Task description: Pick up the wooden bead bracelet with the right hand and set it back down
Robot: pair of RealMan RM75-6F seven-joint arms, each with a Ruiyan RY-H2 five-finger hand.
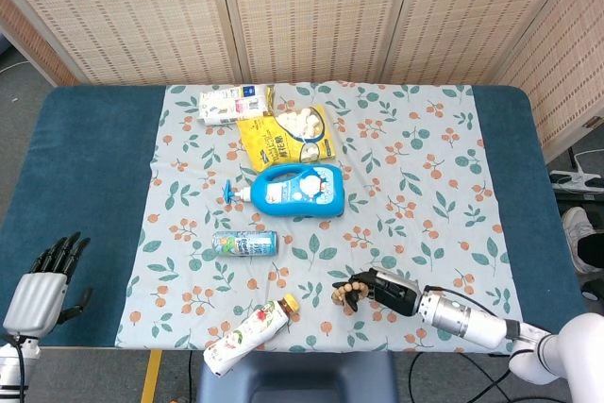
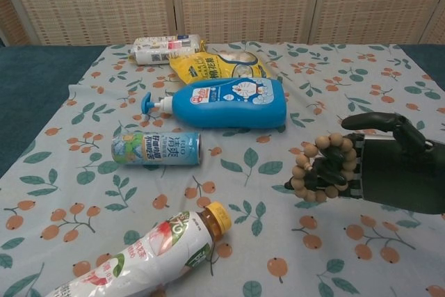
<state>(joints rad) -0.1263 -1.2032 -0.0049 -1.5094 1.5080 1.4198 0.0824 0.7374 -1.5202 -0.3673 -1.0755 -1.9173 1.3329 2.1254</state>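
The wooden bead bracelet (image 2: 318,168) is a ring of light tan beads, lifted off the floral cloth and looped around the curled fingers of my right hand (image 2: 375,165). In the head view that same bracelet (image 1: 351,292) shows at the tip of the right hand (image 1: 389,291), near the table's front edge. My left hand (image 1: 45,282) hangs off the table's front left corner, fingers spread, holding nothing.
A juice bottle (image 2: 142,259) with a yellow cap lies to the front left of the bracelet. A small can (image 2: 156,149) and a blue pump bottle (image 2: 226,103) lie further back. A yellow snack bag (image 1: 288,137) and a white box (image 1: 234,103) sit at the far side.
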